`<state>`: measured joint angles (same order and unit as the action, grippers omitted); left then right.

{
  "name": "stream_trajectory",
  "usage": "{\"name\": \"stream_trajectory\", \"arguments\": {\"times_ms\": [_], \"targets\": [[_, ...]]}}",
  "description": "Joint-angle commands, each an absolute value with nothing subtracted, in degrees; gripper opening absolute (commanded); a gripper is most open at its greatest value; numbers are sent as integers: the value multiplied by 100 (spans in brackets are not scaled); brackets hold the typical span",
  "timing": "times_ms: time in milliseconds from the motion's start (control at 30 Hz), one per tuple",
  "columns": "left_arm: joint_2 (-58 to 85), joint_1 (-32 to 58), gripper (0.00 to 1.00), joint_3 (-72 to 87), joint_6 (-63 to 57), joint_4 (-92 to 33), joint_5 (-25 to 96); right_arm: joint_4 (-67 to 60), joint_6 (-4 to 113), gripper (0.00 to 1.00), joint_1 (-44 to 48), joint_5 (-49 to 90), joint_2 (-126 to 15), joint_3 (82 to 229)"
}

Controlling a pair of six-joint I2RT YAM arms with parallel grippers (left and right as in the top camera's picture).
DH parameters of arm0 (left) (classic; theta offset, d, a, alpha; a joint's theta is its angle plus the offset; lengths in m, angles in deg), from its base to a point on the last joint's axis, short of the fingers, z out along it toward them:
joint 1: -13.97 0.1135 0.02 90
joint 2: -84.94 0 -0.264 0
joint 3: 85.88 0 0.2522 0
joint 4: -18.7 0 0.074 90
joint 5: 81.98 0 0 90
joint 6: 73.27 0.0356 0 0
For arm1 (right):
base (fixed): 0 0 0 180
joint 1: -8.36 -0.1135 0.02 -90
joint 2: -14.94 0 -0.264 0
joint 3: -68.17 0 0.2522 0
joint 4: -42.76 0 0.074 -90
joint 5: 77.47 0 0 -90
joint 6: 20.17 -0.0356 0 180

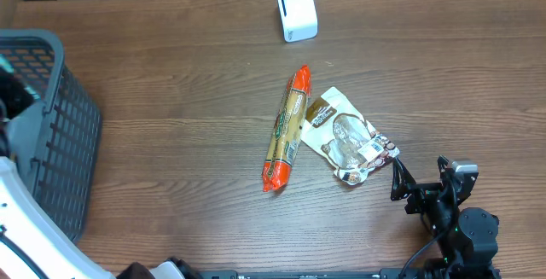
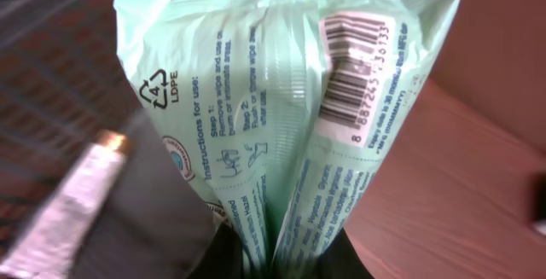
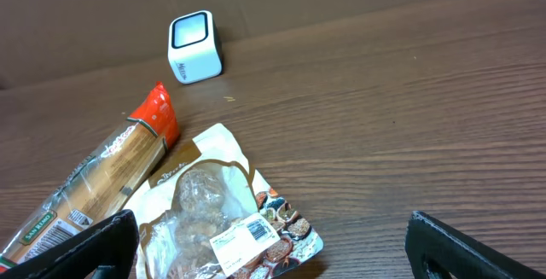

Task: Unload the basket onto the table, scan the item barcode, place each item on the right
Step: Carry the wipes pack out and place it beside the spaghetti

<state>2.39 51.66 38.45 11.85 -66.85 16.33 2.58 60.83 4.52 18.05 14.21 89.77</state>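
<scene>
Crumpled green wipes pack (image 2: 256, 117), barcode (image 2: 358, 61) apparently camera-facing

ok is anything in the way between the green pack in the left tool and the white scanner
Nothing visible does. The left tool grips the green pack over the basket, and the table from there to the scanner is bare wood. The spaghetti pack and snack bag lie further right, off that path.

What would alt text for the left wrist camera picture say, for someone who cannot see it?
A pale green soft plastic wipes packet fills the view, pinched at its bottom edge by the shut left gripper, with its black barcode facing the camera at upper right. Behind it are a blurred dark mesh basket and a brown surface.
</scene>
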Motion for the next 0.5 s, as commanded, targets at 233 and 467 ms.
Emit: {"name": "stream_trajectory", "arguments": {"times_ms": [233,467], "targets": [[169,2119,4,1720,1136,-6543,2409,171,6092,100,431,1770,1467,8970],[-3,571,4,-658,332,-4374,1788,171,6092,100,431,1770,1467,8970]]}}
